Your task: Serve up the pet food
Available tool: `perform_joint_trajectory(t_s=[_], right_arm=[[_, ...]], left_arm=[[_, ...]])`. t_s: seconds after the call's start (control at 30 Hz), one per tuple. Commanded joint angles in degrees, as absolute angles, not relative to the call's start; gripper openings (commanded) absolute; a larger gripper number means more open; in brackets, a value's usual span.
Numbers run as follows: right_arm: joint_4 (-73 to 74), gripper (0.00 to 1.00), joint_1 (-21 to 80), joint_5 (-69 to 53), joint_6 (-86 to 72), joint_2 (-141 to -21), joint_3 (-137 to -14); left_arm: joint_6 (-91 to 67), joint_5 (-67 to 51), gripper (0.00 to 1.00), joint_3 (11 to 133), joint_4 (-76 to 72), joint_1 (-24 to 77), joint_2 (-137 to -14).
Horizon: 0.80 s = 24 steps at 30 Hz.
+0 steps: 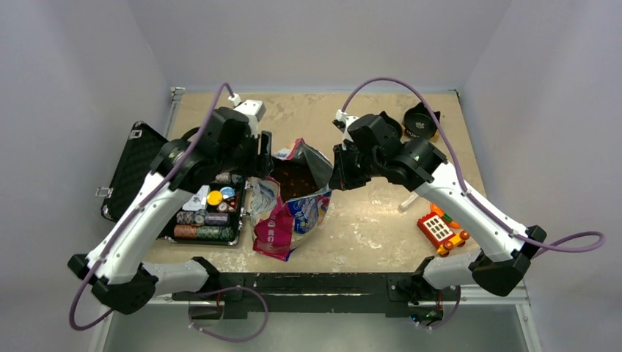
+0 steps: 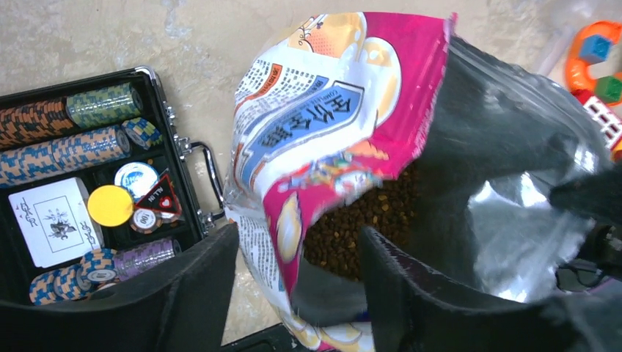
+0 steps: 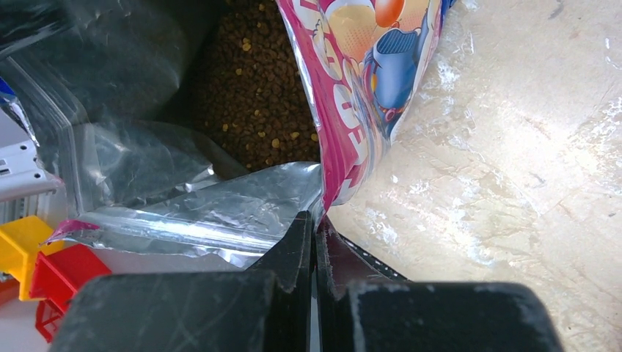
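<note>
The pink-blue-white foil bag (image 1: 290, 213) lies mid-table with its mouth pulled open, and brown pet food (image 1: 293, 180) shows inside. My left gripper (image 1: 260, 165) is at the bag's left rim. In the left wrist view it (image 2: 297, 231) is open, its jaws set wide either side of the printed bag wall (image 2: 323, 110) without clamping it, and one finger is inside over the kibble (image 2: 359, 220). My right gripper (image 1: 336, 172) is shut on the bag's right rim. The right wrist view shows it (image 3: 314, 220) pinching the pink edge (image 3: 345, 147), with kibble (image 3: 257, 88) beyond.
An open black case (image 1: 136, 165) holding poker chips (image 1: 202, 224) and cards sits left of the bag, close under my left arm. A black bowl (image 1: 420, 121) stands at the back right. A red and yellow toy (image 1: 440, 229) lies at the front right.
</note>
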State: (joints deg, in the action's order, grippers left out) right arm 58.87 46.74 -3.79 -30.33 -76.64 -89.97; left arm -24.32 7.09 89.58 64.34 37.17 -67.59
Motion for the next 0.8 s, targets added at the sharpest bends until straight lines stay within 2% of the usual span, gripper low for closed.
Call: perform_joint_trajectory(t_s=[0.0,0.17,0.33,0.37,0.47,0.5,0.57,0.67,0.77], right_arm=[[59.09,0.00,45.88,-1.53,-26.96,-75.16,-92.65],[59.79,0.00,45.88,-2.63,-27.12,-76.18,-94.06],[58.57,0.00,45.88,-2.01,-28.21,-74.31,-90.79],[58.35,0.01,45.82,-1.72,-28.12,-74.05,-90.33],[58.14,0.04,45.79,-1.41,-27.25,-74.15,-90.17],[58.40,0.08,45.75,-1.47,-27.03,-74.56,-90.55],[59.49,0.20,45.66,-1.61,-26.98,-75.35,-92.11],[60.03,0.46,45.62,-2.17,-27.35,-75.34,-93.61],[59.44,0.61,45.62,-2.06,-27.64,-73.68,-93.05]], left_arm=[[-22.32,9.69,0.59,94.19,64.74,37.10,-75.11],[-21.53,13.09,0.45,97.73,67.44,37.14,-79.78],[-21.31,12.31,0.44,99.73,67.66,37.09,-80.97],[-21.04,12.43,0.41,100.26,67.74,37.16,-81.18],[-19.75,14.13,0.04,101.85,67.35,37.17,-81.23],[-19.40,14.75,0.00,102.31,66.82,37.10,-81.09],[-19.25,15.68,0.00,103.68,65.85,37.09,-80.69],[-21.92,19.18,0.00,107.32,66.18,37.09,-80.19],[-23.50,19.57,0.00,109.84,66.22,37.15,-79.41]])
